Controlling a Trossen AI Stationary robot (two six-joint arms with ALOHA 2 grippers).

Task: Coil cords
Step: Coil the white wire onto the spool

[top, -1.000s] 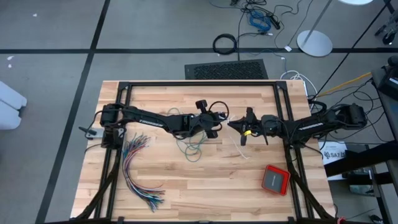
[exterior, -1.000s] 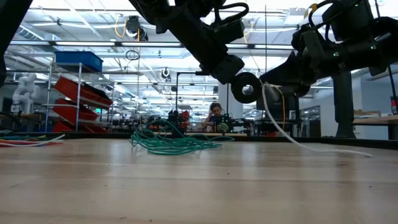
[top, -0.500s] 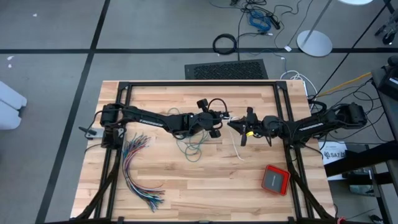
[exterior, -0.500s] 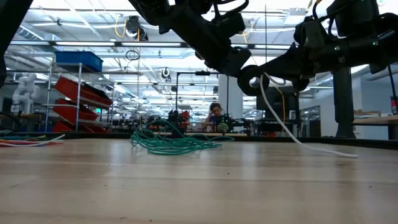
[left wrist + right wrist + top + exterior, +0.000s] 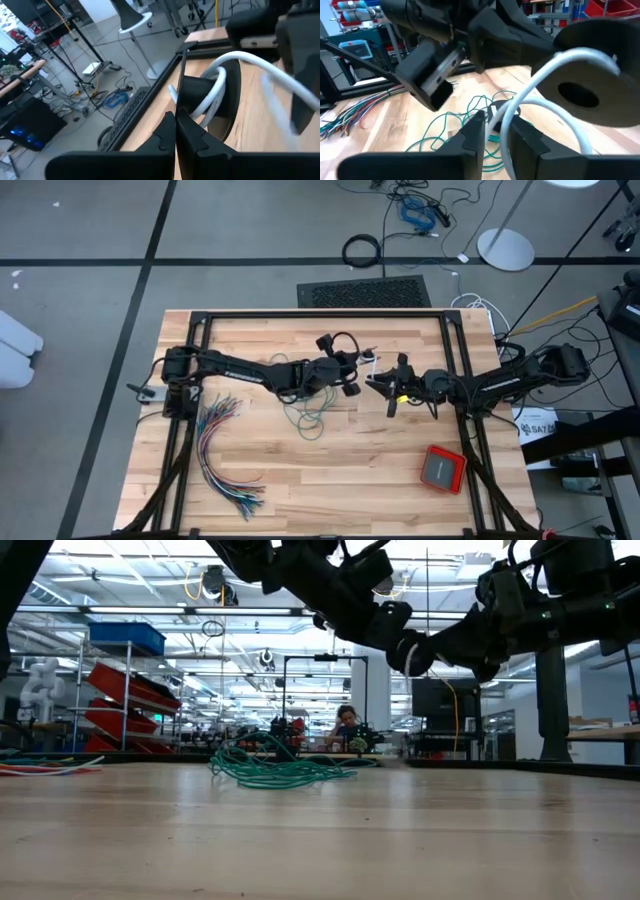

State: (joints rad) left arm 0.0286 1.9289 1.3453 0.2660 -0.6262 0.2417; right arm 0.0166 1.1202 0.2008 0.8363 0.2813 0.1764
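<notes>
High view shows the two arms meeting over the middle of the table, the left gripper (image 5: 350,372) and right gripper (image 5: 385,387) close together above the wood. A second ago the tail of the white cord (image 5: 343,343) hung down from between them and trailed across the tabletop towards the right; now none of it lies on the wood, and in the low view it has been drawn up to the dark round reel (image 5: 412,652) held between the grippers. That suggests the winding of this cord is nearly complete, with only the tail left to tuck in. The left gripper is fully shut, its fingers (image 5: 172,135) pressed together just beside the reel, where the white tail (image 5: 260,64) loops around the hub. The right gripper's jaws have eased a little apart over the last second, and in the right wrist view the white tail (image 5: 540,75) runs between its fingers (image 5: 472,137); whether they still pinch it cannot be told. The teal-green cord (image 5: 310,418) lies in a loose tangle on the table below the left gripper, untouched by either gripper and not yet coiled.
</notes>
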